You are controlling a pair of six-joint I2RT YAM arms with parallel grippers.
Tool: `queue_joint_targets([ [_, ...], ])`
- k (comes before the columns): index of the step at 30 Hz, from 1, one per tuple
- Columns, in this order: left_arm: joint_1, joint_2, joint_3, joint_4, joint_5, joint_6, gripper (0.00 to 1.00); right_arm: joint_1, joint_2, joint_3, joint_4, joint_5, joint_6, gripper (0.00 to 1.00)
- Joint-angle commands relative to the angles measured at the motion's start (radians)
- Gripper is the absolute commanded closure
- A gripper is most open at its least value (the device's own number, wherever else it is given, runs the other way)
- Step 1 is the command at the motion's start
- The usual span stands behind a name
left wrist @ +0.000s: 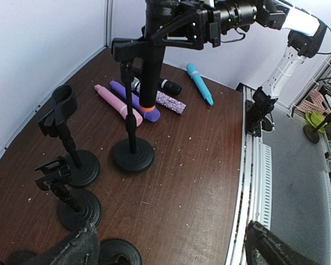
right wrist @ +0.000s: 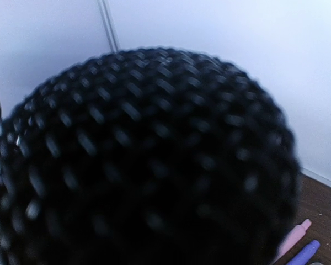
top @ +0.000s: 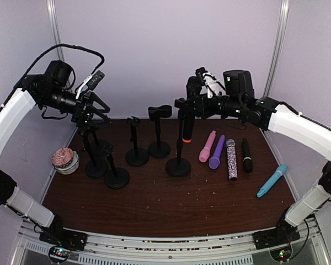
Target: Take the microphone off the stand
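Note:
A black microphone (top: 185, 128) with an orange ring hangs upright beside the top clip of the middle stand (top: 178, 166). Whether it still sits in the clip I cannot tell. My right gripper (top: 183, 109) is shut on its upper body. The left wrist view shows that grip from the side, with the microphone (left wrist: 152, 66) right of the stand's pole (left wrist: 131, 118). Its mesh head (right wrist: 143, 154) fills the right wrist view and hides the fingers. My left gripper (top: 97, 106) hovers open above the leftmost stands, fingertips (left wrist: 77, 248) wide apart with nothing between them.
Several empty stands (top: 159, 148) (top: 137, 156) (top: 116, 178) stand left of the middle one. Loose microphones lie at the right: pink (top: 207, 146), purple (top: 217, 152), glittery (top: 231, 160), black (top: 246, 155), blue (top: 272, 180). A small bowl (top: 64, 160) sits at the left edge.

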Motion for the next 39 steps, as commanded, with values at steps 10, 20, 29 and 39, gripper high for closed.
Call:
queue_joint_targets([
  [10, -0.151, 0.078, -0.026, 0.036, 0.039, 0.220, 0.02, 0.250, -0.084, -0.066, 0.163, -0.147, -0.095, 0.96],
  [20, -0.215, 0.140, -0.027, 0.036, 0.041, 0.447, 0.02, 0.290, -0.051, -0.095, 0.166, -0.203, -0.136, 0.80],
  [29, -0.280, 0.247, 0.064, 0.036, 0.061, 0.473, 0.08, 0.291, -0.101, -0.144, 0.166, -0.151, -0.081, 0.28],
  [39, -0.322, 0.259, 0.075, 0.072, 0.054, 0.427, 0.17, 0.291, -0.215, -0.267, 0.265, -0.140, -0.033, 0.48],
])
